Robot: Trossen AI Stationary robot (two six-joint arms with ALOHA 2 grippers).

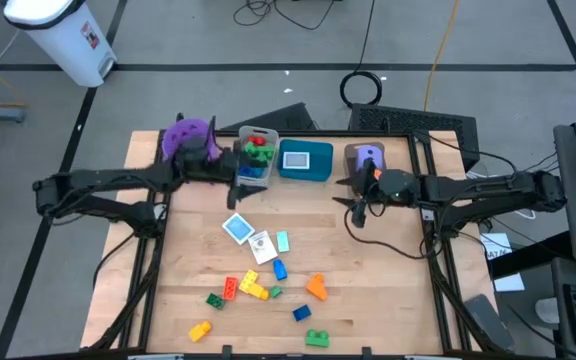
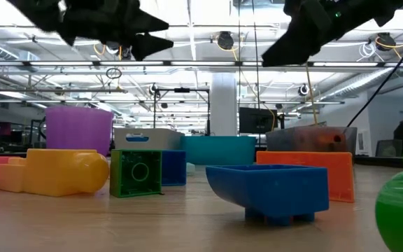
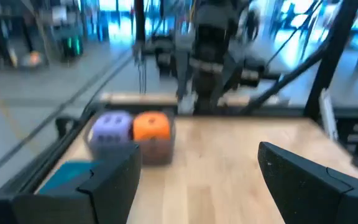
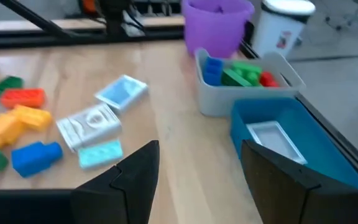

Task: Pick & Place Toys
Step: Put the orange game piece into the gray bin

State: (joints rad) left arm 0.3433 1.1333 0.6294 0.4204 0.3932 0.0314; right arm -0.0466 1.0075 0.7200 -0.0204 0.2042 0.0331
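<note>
Wooden desk (image 1: 388, 290) stood on a grey floor with cables behind it; a white bin (image 1: 63, 38) sat off its far left corner.

Far edge of desk, left to right in the high view: purple bucket (image 1: 186, 135), grey bin (image 1: 257, 156), teal bin (image 1: 305, 160), brown bin (image 1: 366, 158).

Left gripper (image 1: 240, 176) hung at the grey bin's near side, above the desk, fingers spread wide with nothing between them. Grey bin held green, red and blue bricks (image 4: 241, 71).

Right gripper (image 1: 352, 192) hung just in front of the brown bin, fingers apart and empty. The purple die (image 3: 110, 127) and orange die (image 3: 151, 126) sat side by side in the brown bin, close behind this gripper.

Teal bin held one flat white card (image 4: 269, 138).

Loose toys lay mid-desk and nearer, well apart from both grippers:
- blue-and-white card (image 1: 237, 228), white card (image 1: 262, 246), pale blue piece (image 1: 282, 240), clustered.
- blue brick (image 1: 279, 268), red brick (image 1: 230, 288), yellow brick (image 1: 253, 288), small green brick (image 1: 214, 299).
- orange piece (image 1: 316, 287), blue brick (image 1: 301, 313), green brick (image 1: 317, 338), yellow brick (image 1: 200, 330) nearest the front edge.
</note>
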